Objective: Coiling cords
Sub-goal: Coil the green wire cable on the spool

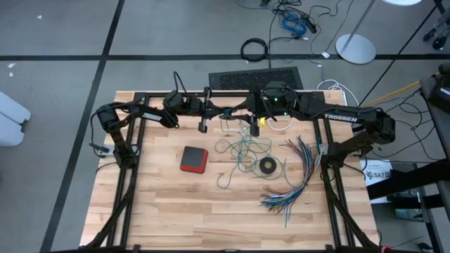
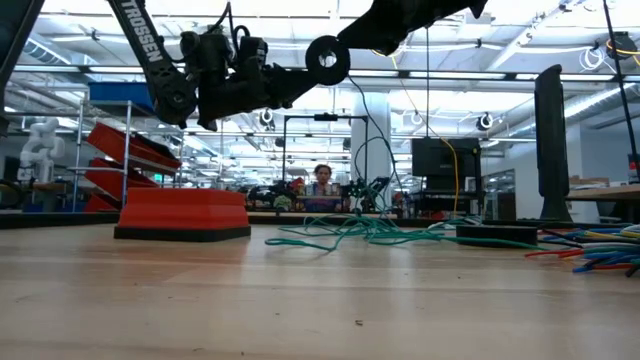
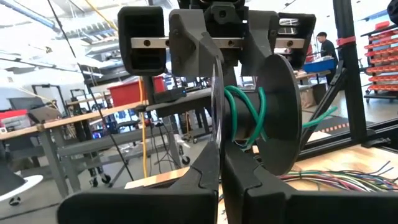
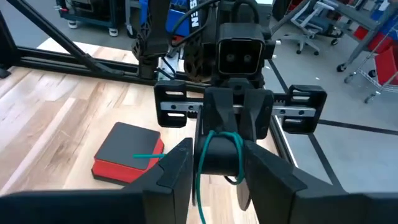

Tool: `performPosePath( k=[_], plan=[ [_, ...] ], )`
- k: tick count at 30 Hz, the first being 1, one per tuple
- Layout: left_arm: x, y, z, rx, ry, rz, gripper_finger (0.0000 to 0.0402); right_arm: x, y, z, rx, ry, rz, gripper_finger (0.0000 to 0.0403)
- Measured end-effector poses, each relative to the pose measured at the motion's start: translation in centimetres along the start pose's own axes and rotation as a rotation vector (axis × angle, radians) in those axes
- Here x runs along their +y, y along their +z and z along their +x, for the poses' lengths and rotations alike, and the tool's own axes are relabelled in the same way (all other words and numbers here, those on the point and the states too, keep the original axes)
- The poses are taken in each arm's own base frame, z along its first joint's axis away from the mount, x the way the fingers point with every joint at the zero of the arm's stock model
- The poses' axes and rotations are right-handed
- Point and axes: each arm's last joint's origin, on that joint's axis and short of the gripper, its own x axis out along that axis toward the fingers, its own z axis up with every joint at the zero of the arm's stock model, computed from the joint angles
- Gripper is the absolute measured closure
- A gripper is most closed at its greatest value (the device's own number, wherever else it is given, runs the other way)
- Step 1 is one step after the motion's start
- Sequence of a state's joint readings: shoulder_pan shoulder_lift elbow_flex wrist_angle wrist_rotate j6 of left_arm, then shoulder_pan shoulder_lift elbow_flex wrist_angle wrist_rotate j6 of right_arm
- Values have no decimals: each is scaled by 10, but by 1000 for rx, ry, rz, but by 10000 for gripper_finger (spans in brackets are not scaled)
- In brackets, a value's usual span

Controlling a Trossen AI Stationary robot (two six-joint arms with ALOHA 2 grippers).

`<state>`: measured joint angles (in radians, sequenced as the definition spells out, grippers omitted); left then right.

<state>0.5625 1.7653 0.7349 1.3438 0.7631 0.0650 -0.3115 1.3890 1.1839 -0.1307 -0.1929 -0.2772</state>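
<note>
Your right hand point(image 4: 214, 163) was reaching, part open, for a smooth black spool point(image 4: 219, 155) wound with thin teal-green cord point(image 1: 242, 151), whose loose loops lay tangled on the pale wooden bench point(image 1: 176, 204). Your left hand point(image 3: 221, 180) was clenched on the spool's thin round flange, both raised above the bench's far edge.

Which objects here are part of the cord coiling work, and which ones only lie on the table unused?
Belongs to the job:
- thin teal-green cord, wound partly on a dark round spool held by the left gripper
- thin white cord

Lying about:
- red-and-black flat box
- fanned bundle of multicoloured wires
- small black tape ring
</note>
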Motion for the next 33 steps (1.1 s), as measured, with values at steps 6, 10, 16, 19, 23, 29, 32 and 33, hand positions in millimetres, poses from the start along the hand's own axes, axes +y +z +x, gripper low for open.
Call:
performPosePath(
  k=[6,10,16,19,23,29,32,33],
  plan=[
    [0,0,0,1,-1,-2,400,0,0,-1,-2,0,-21,310],
    [0,-1,0,8,5,-4,400,1,5,-6,-28,11,-29,323],
    [0,-1,0,10,-3,-7,400,1,9,-13,-51,1,-33,325],
    [0,-1,1,10,-4,6,400,0,8,-11,-45,1,-30,325],
    [-2,-1,2,10,-10,7,400,0,2,-3,-12,11,-21,325],
    [-4,-1,4,4,-15,9,400,0,-1,2,0,16,-20,325],
    [-4,-1,4,5,-15,8,400,0,0,1,-7,14,-22,325],
    [-4,0,4,4,-15,9,400,0,0,1,-7,14,-22,325]
  ],
)
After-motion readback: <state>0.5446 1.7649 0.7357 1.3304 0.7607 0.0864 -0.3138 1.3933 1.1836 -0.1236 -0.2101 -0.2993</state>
